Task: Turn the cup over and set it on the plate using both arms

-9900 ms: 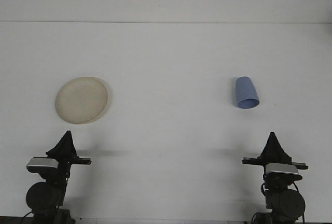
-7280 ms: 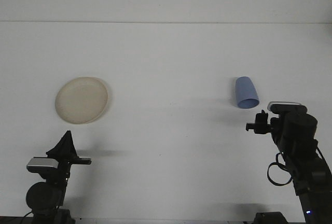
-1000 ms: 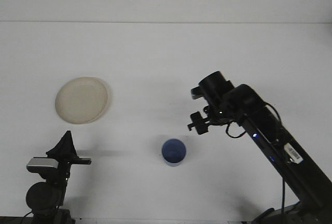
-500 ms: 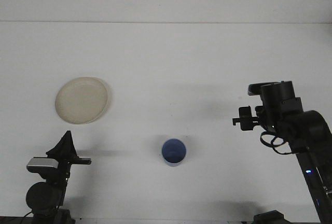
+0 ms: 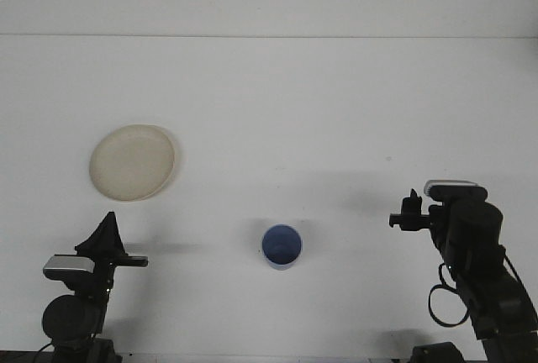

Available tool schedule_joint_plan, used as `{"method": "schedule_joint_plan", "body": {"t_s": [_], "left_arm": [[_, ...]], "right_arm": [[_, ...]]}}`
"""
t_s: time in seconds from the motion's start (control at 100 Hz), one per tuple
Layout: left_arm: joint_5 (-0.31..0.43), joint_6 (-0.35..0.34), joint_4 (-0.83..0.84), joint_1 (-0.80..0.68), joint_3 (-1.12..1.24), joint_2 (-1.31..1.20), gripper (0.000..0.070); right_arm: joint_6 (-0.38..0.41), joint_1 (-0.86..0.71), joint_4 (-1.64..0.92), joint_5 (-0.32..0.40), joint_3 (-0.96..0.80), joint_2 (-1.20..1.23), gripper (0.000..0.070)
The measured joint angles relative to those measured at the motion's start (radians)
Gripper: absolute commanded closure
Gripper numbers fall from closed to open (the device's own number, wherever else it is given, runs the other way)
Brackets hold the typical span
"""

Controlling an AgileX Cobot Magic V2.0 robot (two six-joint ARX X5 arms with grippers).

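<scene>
White table (image 5: 277, 94) was seen bare around a cream plate (image 5: 133, 161) at left. The cup (image 5: 282, 246) was stood upright, mouth up, centrally, likely within the left gripper (image 5: 107, 230)'s reach. Its fingers were closed; the right gripper (image 5: 409, 212)'s could not be judged.
</scene>
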State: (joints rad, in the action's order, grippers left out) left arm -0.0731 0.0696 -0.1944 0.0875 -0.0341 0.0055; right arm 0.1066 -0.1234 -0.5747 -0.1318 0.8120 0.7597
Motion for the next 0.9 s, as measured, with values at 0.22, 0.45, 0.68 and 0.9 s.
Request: {"method": "schedule_joint_plan", "body": {"t_s": [0.22,0.45,0.68,0.9], "left_arm": [[0.0,0.0,0.0,0.0,0.0,0.0,0.0689],[0.0,0.0,0.0,0.0,0.0,0.0,0.0689],[0.0,0.0,0.0,0.0,0.0,0.0,0.0689],[0.0,0.0,0.0,0.0,0.0,0.0,0.0688]], "right_arm": [[-0.014,-0.001,0.277,0.02,-0.238,-0.171,0.0275],[-0.019,-0.007,0.38,0.025,-0.299,-0.248,0.0275],[-0.024,-0.007,0.379,0.025,-0.299,-0.247,0.0275],[-0.024,-0.006,0.379,0.025,-0.299,-0.247,0.0275]]}}
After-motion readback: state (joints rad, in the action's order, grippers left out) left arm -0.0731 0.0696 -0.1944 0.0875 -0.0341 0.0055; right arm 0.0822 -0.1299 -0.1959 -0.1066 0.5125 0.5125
